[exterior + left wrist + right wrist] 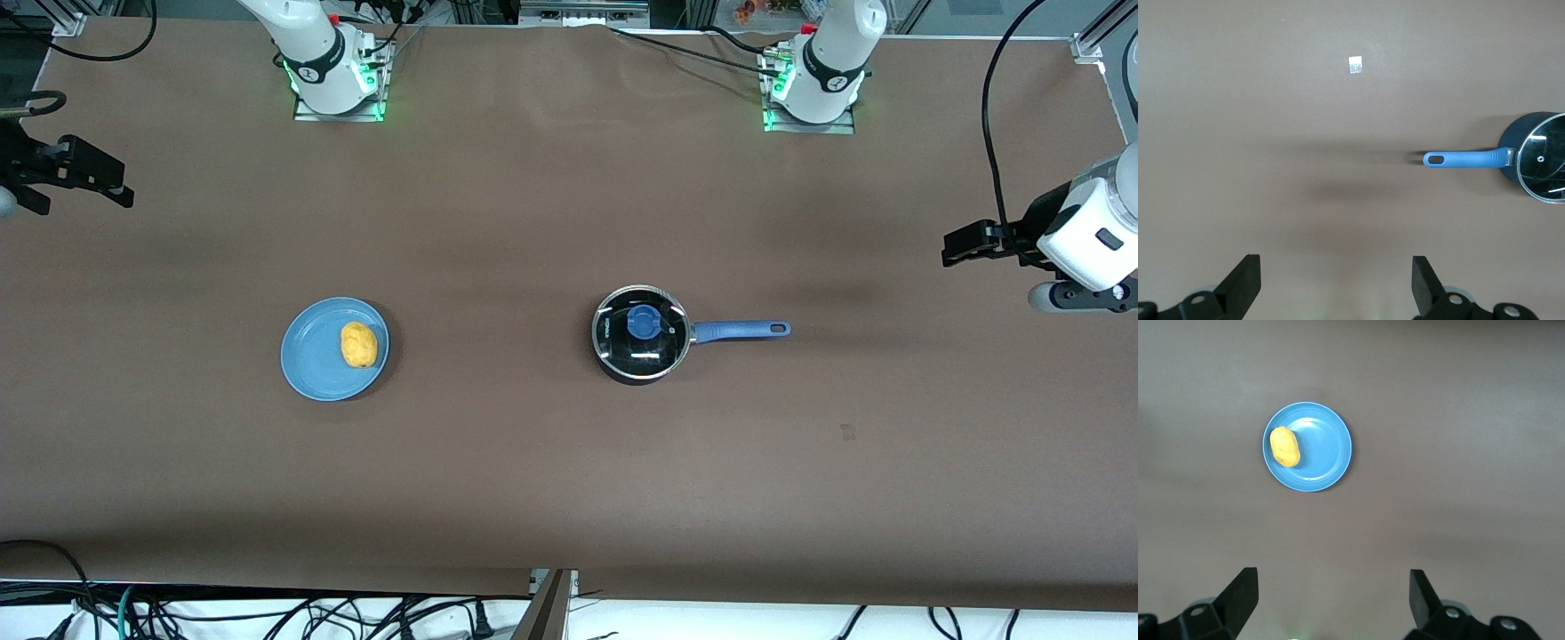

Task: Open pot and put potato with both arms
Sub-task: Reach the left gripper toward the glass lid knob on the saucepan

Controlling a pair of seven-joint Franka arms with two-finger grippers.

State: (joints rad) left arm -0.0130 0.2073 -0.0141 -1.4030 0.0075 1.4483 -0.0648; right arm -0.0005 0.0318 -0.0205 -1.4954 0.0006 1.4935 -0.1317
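Front view showed the brown table [551, 213] first, with both arm bases along its top edge. The left arm [1089, 233] hung in the air above its own end of the table, well apart from the pot, and the right arm [53, 169] hung the same way above the other end. The pot [640, 333] sat near the table's middle, its glass lid [642, 331] on and the blue knob [643, 323] at the lid's centre; its long blue handle [740, 331] pointed away from the plate, toward the left arm's end. The light-blue plate [313, 363] lay well apart from the pot, toward the right arm's end and about level with it. The potato [358, 345] lay on that plate, on the side facing the pot.

The left gripper [1336, 283] had its fingers [1245, 280] spread wide over bare table, off the tip of the pot's handle. The right gripper [1333, 600] had its fingers [1241, 597] equally wide apart, over the table with the plate in sight. A small pale tag [1355, 65] lay on the table near the pot's handle.
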